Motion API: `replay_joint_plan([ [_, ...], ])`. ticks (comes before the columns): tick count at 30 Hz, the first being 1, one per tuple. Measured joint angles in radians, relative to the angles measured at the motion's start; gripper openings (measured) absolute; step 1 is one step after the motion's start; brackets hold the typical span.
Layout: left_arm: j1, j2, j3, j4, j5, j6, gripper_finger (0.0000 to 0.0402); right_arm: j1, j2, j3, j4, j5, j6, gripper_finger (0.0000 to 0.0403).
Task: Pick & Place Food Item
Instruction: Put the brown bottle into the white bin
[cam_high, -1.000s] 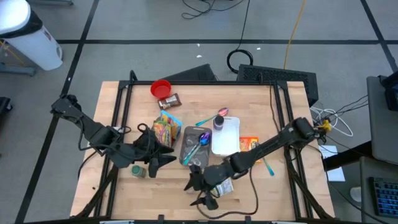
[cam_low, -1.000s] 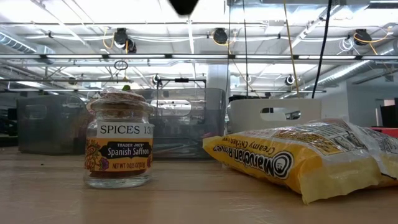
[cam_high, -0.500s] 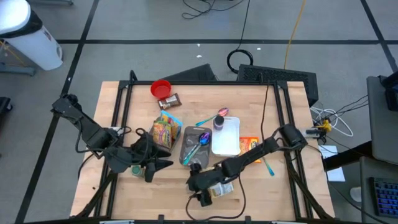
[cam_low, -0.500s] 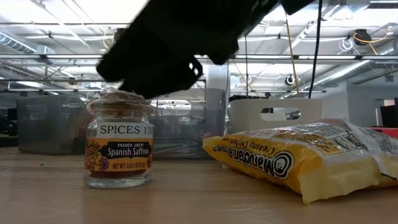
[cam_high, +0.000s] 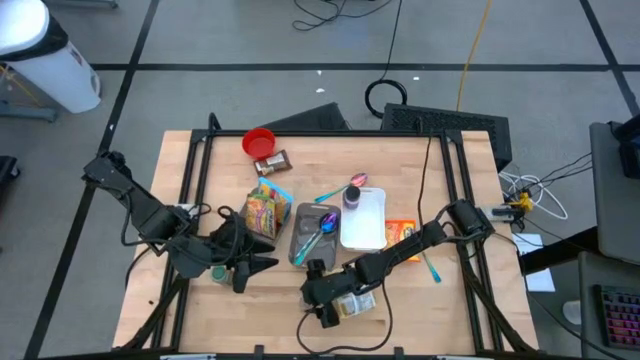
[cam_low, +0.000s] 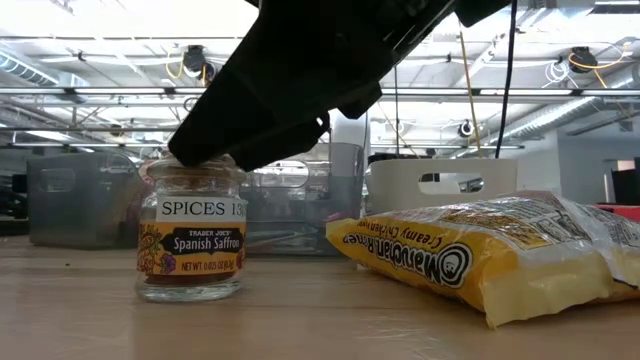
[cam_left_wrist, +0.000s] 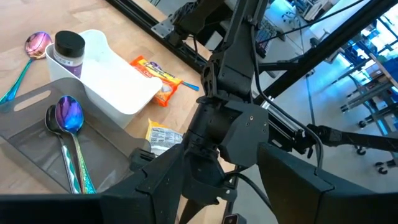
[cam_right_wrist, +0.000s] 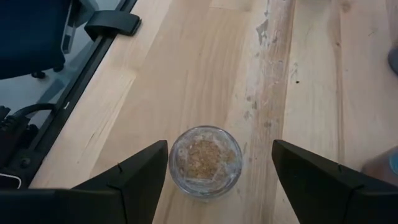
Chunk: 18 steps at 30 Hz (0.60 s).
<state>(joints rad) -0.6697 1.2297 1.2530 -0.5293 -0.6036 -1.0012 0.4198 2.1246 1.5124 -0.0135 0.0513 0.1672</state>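
A small glass jar of Spanish saffron (cam_low: 190, 235) stands upright on its base on the wood table, close to the near edge. My right gripper (cam_right_wrist: 221, 148) hangs open just over it, one finger on each side of the jar (cam_right_wrist: 205, 160), with a gap on both sides. In the low view the gripper (cam_low: 250, 140) overlaps the jar's lid; whether it touches I cannot tell. A yellow ramen packet (cam_low: 490, 255) lies flat beside the jar. My left gripper (cam_high: 255, 268) waits open over the table's left half, holding nothing.
Behind the jar stand a grey tray with spoons (cam_high: 313, 232) and a white bin (cam_high: 365, 222) with a dark-lidded jar (cam_high: 352, 197). Snack bags (cam_high: 265, 208), a brown bar (cam_high: 272, 162), a red cup (cam_high: 259, 142) and an orange packet (cam_high: 400, 232) lie around them. A green-lidded jar (cam_high: 220, 272) sits by my left gripper.
My right gripper has come down over the saffron jar near the table's near edge and tipped further downward; it was barely in the low view a second ago and now fills the space above the jar. Its fingers stay open. The jar has not moved.
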Motion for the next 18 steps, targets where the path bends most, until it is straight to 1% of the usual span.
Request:
replay_joint_plan([
  [5,0.0,0.0,0.0,0.0,0.0,-0.004,0.0212,0.0,0.0,0.001,-0.027,0.001,-0.004,0.0276],
  [18,0.001,0.0,0.0,0.001,-0.001,-0.015,0.0212,-0.003,0.017,-0.001,-0.026,-0.004,0.004,0.026],
])
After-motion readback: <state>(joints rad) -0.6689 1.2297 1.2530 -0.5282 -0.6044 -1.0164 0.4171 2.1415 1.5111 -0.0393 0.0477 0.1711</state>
